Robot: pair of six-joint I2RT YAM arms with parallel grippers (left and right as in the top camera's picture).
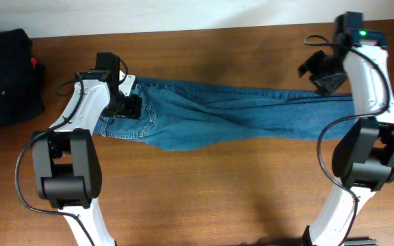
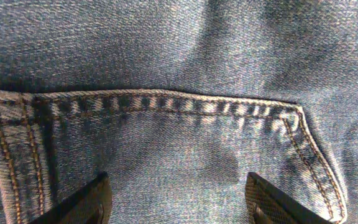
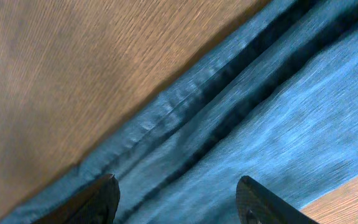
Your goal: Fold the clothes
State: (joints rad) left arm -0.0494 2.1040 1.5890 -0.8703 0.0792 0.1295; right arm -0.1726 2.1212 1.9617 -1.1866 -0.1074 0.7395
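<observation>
The blue denim jeans [image 1: 238, 116] lie stretched across the wooden table, waist at the left, legs running right under the right arm. My left gripper [image 1: 130, 102] is open and sits low over the back pocket area; the left wrist view shows the pocket's stitched seam [image 2: 166, 99] with both fingers [image 2: 176, 199] spread over the denim. My right gripper [image 1: 327, 80] is open above the leg end near its far edge; the right wrist view shows folded leg fabric [image 3: 260, 124] between the spread fingers [image 3: 178, 199].
A black garment pile [image 1: 5, 75] with a small red tag [image 1: 35, 66] lies at the far left. The wooden table [image 1: 217, 198] runs to the front. Both arm bases stand at the near edge.
</observation>
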